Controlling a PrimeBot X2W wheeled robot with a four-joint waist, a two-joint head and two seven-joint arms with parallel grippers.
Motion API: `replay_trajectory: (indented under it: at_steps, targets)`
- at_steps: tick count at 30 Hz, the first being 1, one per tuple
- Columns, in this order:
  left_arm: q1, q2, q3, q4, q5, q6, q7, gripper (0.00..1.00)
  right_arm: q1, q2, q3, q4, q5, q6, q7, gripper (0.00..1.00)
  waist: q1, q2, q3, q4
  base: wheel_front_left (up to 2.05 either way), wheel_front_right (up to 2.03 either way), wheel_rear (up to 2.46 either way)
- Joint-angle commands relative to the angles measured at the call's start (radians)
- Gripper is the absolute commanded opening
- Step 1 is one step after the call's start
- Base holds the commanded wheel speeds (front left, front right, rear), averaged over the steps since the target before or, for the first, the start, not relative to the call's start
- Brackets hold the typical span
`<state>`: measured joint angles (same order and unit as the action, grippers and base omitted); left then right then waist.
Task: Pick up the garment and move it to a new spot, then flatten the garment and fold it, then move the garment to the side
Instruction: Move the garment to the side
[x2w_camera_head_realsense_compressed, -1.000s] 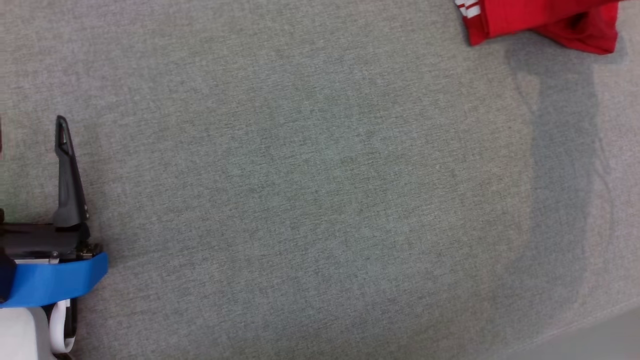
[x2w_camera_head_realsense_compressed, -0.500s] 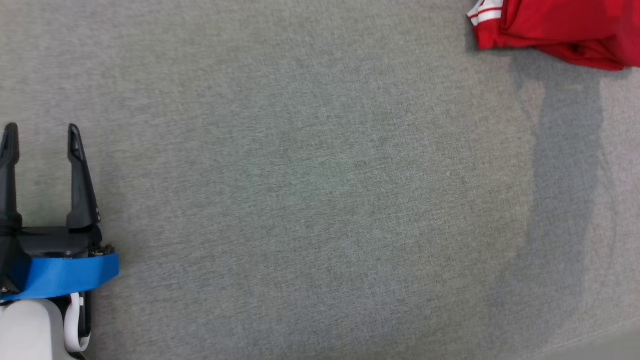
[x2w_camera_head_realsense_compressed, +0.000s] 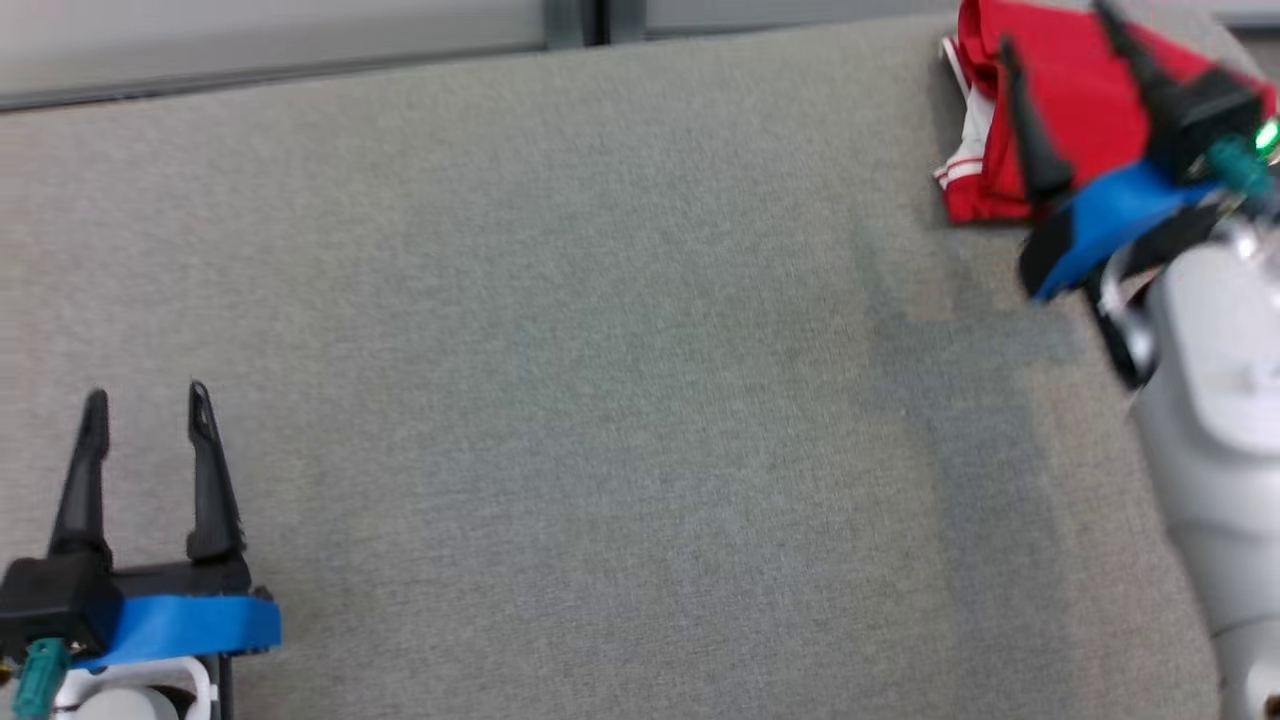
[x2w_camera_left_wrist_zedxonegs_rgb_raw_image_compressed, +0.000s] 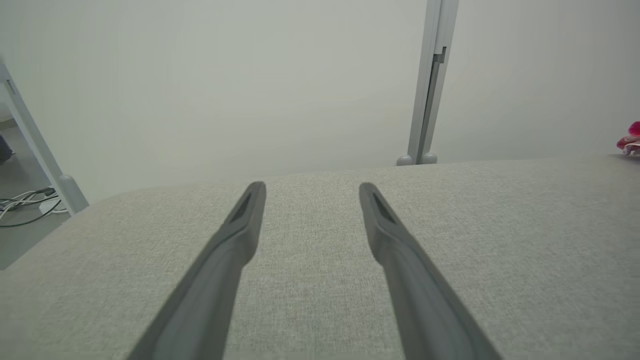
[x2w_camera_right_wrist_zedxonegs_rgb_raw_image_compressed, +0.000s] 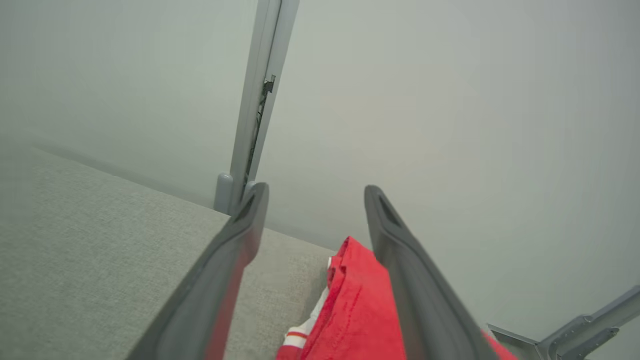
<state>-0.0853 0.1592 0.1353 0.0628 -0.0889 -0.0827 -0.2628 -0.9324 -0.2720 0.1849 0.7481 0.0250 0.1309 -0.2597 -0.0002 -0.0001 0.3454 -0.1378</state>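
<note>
Garment (x2w_camera_head_realsense_compressed: 1080, 110), red with white trim, lies folded at the far right corner of the grey table (x2w_camera_head_realsense_compressed: 600, 350). Right gripper (x2w_camera_head_realsense_compressed: 1052, 28) hangs over it, fingers spread. Left gripper (x2w_camera_head_realsense_compressed: 147, 395) sits near-left, fingers apart, holding nothing.

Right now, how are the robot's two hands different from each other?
The left gripper sits close to the robot over bare grey fabric surface; the right gripper reaches far out over the red garment. The left gripper points straight up the head view; the right gripper leans toward that view's left. Both are open, hold nothing, and each wears a blue band.
</note>
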Motion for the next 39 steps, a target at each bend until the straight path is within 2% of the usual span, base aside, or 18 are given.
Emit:
replay_trajectory:
  at_steps: [1,8,19,24,29,39]
  targets:
    - [0.014,-0.005,-0.001,0.013,0.000,0.002,-0.002,1.00,0.060,0.020,0.005,-0.038,0.011,0.000,-0.006,1.00,0.0002,0.0001,-0.032,0.000,0.00,0.00,0.00]
    - [0.050,-0.033,-0.017,0.086,0.000,-0.007,-0.002,1.00,0.330,0.068,-0.028,-0.210,0.092,0.000,-0.007,1.00,0.0002,0.0001,-0.131,0.055,0.00,0.00,0.00]
    - [0.075,-0.055,-0.039,0.194,0.002,-0.022,-0.002,1.00,0.687,0.160,-0.145,-0.343,0.106,0.000,-0.007,1.00,0.0002,0.0001,-0.221,0.117,0.00,0.00,0.00]
    - [0.081,-0.061,-0.050,0.228,0.006,-0.025,-0.002,1.00,0.789,0.198,-0.190,-0.379,0.098,0.000,-0.007,1.00,0.0002,0.0001,-0.256,0.139,0.00,0.00,0.00]
    - [0.102,-0.068,-0.056,0.252,0.010,-0.029,-0.002,1.00,0.865,0.217,-0.194,-0.395,0.095,0.000,-0.007,1.00,0.0002,0.0001,-0.298,0.147,0.00,0.00,0.00]
    - [0.120,-0.078,-0.059,0.283,0.010,-0.030,-0.002,1.00,0.928,0.222,-0.179,-0.382,0.116,0.000,-0.007,1.00,0.0002,0.0001,-0.354,0.153,0.00,0.00,0.00]
